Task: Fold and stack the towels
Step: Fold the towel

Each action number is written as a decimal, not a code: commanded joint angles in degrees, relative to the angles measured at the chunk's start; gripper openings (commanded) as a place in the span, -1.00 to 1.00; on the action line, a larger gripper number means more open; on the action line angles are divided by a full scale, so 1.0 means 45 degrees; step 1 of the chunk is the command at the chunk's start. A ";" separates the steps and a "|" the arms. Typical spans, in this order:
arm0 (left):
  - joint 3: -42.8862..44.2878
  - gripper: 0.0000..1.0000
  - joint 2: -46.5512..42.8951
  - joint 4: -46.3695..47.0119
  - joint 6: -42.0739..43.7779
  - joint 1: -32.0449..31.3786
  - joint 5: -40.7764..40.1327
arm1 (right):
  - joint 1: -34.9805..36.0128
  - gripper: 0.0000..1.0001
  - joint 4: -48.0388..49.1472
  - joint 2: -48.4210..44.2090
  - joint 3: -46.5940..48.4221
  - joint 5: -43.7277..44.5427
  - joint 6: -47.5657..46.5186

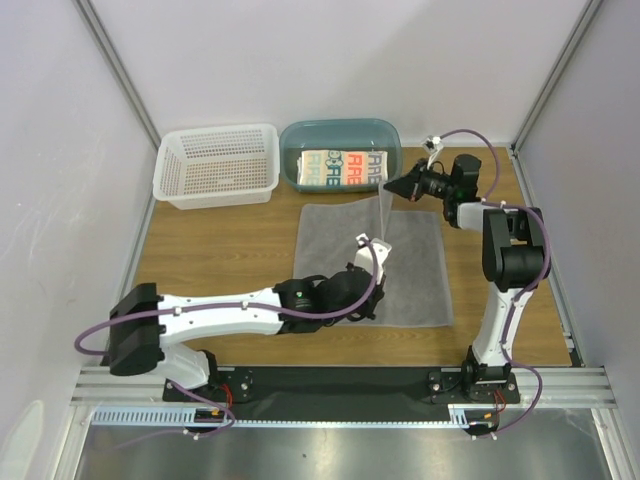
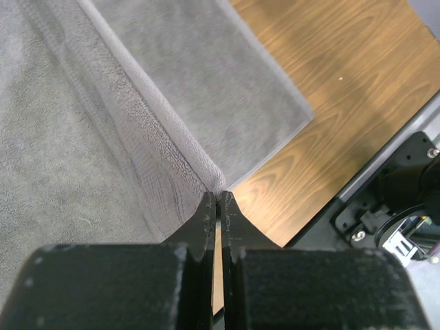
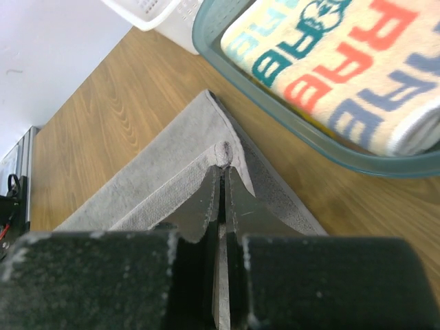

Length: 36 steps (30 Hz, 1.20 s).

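Observation:
The large grey towel [image 1: 345,262] lies spread on the wooden table. My left gripper [image 1: 384,260] is shut on its near left corner, which shows pinched in the left wrist view [image 2: 217,199] with the grey towel [image 2: 82,158] hanging from it. My right gripper [image 1: 391,188] is shut on the far left corner [image 3: 221,172] of the grey towel [image 3: 158,179]. The edge between them is lifted off the table. The white lettered towel [image 1: 345,168] lies folded in the teal tub [image 1: 395,135]; it also shows in the right wrist view [image 3: 344,55]. The brown towel is not in view.
A white lattice basket [image 1: 215,165] stands at the back left, next to the tub. The tub's rim [image 3: 275,96] is close beyond my right gripper. Bare wood [image 1: 215,250] lies left of the grey towel. Metal frame rails line the table sides.

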 commanded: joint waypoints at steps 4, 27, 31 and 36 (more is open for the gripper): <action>0.1785 -0.99 0.0913 0.0928 0.0597 -0.0270 0.1040 | -0.0165 -1.00 -0.0394 -0.1436 0.0114 -0.0150 -0.1239; 0.2743 -1.00 0.2243 0.1494 0.1339 -0.0368 0.2076 | -0.1239 -1.00 -0.2386 -0.2354 -0.0453 -0.0072 -0.3328; 0.2899 -0.99 0.2164 0.1709 0.1456 -0.0388 0.2115 | -0.1297 -1.00 -0.2503 -0.2629 -0.0376 0.0006 -0.3524; 0.3212 -0.99 0.2281 0.1767 0.1690 -0.0582 0.2115 | -0.1512 -1.00 -0.2523 -0.2725 -0.0413 -0.0091 -0.3349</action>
